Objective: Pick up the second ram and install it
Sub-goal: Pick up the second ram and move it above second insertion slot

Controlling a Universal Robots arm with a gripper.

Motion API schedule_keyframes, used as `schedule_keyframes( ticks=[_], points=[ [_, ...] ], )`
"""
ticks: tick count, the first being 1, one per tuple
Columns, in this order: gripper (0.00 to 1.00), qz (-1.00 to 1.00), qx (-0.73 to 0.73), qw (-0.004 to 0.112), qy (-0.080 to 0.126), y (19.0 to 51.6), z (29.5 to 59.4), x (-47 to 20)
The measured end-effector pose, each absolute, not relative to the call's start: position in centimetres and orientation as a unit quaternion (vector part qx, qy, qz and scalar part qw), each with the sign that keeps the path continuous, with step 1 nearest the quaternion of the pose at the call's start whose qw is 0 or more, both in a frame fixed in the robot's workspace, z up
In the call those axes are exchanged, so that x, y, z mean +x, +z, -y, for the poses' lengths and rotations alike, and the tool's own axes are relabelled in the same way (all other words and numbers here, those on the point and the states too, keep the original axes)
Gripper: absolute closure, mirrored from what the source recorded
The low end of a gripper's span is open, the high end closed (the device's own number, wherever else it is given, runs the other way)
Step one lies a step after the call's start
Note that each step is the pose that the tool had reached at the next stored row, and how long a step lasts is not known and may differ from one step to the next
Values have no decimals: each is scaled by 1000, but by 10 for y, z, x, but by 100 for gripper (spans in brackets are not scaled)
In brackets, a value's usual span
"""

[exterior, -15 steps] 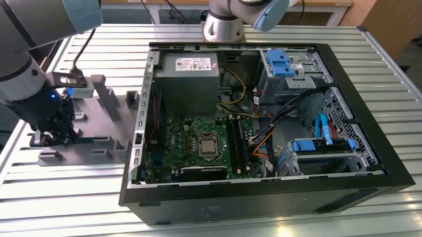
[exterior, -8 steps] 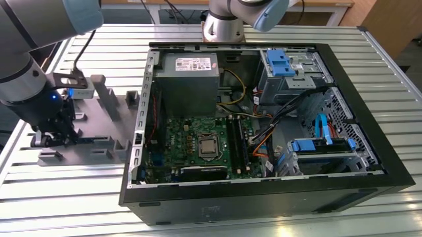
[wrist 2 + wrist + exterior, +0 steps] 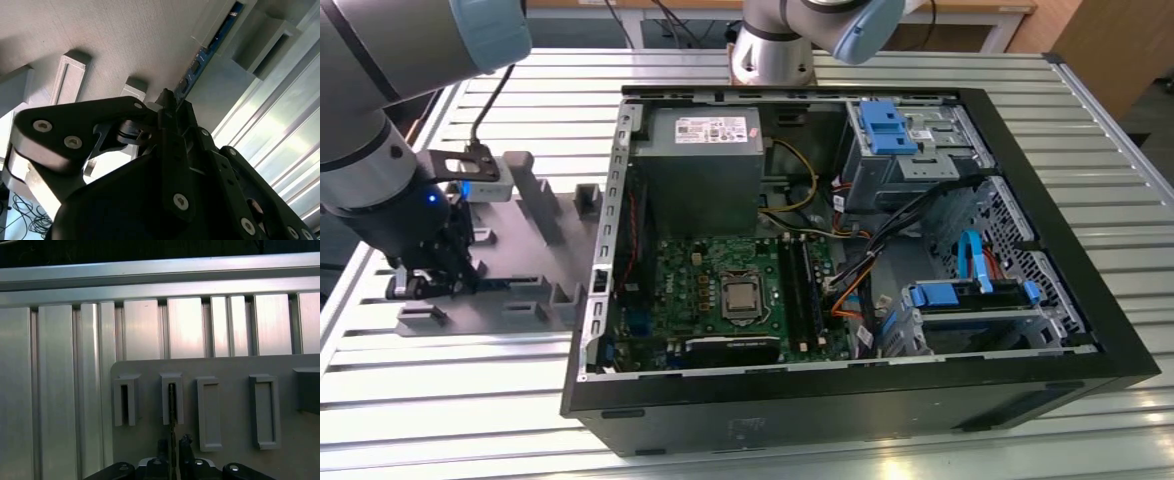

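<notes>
The gripper [image 3: 173,446] was closing on the ram [image 3: 172,412], its black fingers on either side of the thin, flat board near one end. The ram stood on edge, with its far end in a slotted block [image 3: 172,382] of the matte grey tray [image 3: 145,440]. The tray lay on the ribbed aluminium table [image 3: 60,390].

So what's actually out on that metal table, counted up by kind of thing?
Robot arms: 2
Open computer case: 1
Grey plastic tray: 1
Memory stick, standing in the tray: 1
Total: 5
</notes>
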State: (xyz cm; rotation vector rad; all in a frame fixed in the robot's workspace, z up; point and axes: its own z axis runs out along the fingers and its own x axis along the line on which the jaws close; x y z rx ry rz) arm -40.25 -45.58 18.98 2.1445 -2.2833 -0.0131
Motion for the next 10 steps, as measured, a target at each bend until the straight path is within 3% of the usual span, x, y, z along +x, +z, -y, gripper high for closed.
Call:
schedule_keyframes(
  ticks=[2,3,10],
  points=[
    [77,729,685,5,-4,190,456,-403],
    [84,729,685,5,-4,190,456,-403],
    [84,729,685,5,-4,190,456,-403]
  ],
)
